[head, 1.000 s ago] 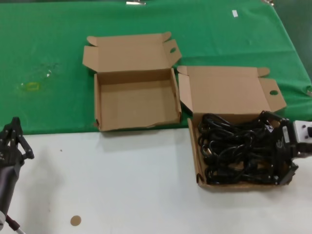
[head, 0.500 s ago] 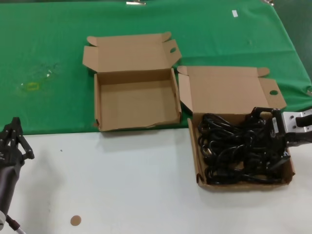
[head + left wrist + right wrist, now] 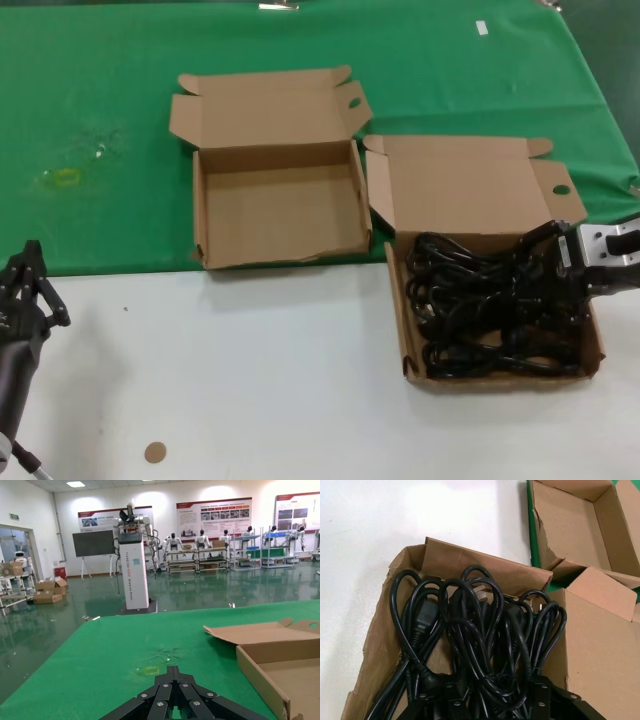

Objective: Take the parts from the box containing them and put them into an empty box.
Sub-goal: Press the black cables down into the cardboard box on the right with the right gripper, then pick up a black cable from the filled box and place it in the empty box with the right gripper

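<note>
Head view first: parts are a heap of black cables filling the squarish box on the right, loops mostly strung left to right across the tray. Right gripper comes in from the right edge with its fingers down in the heap at the tray's right side; can't tell from here whether it's actually clamping anything. Empty box sits to the left and a bit farther back on the green cloth, lid flap open at the back. Left gripper is parked low left over the white table.

Left wrist view: fingers closed together, nothing in them, green cloth ahead.

Right wrist view: cable loops run lengthwise away from the fingers, one chunky plug pointing the same way, fingers half buried so grip stays unclear
</note>
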You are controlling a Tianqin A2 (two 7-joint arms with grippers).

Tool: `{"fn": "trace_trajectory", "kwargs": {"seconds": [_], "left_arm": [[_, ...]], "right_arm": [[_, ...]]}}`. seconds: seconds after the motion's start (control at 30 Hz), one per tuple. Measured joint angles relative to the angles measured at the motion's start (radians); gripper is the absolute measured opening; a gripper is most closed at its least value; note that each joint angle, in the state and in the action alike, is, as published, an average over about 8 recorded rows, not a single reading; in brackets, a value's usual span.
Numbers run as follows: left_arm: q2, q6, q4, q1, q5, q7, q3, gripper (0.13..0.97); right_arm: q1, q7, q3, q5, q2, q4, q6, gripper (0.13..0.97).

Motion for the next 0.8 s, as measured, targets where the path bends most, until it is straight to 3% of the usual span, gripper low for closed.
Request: {"fn": "trace_trajectory", "kwargs": {"seconds": [0.1, 0.23, 0.5, 0.8], "left_arm": [[0.000, 0.000, 0.000, 0.000, 0.000, 0.000, 0.000, 0.144], [0.000, 0.000, 0.000, 0.000, 0.000, 0.000, 0.000, 0.144], [0.000, 0.000, 0.000, 0.000, 0.000, 0.000, 0.000, 0.144], [0.000, 0.000, 0.000, 0.000, 0.000, 0.000, 0.000, 0.144]], "right_arm": [[-0.003, 0.001, 0.005, -0.003, 0.000, 0.002, -0.002, 0.438], [-0.008, 0.009, 0.011, -0.004, 0.005, 0.012, -0.009, 0.438], [-0.007, 0.051, 0.020, -0.006, 0.027, 0.052, -0.053, 0.280], [0.049, 0.131, 0.021, -0.002, 0.036, 0.090, -0.143, 0.250]]}}
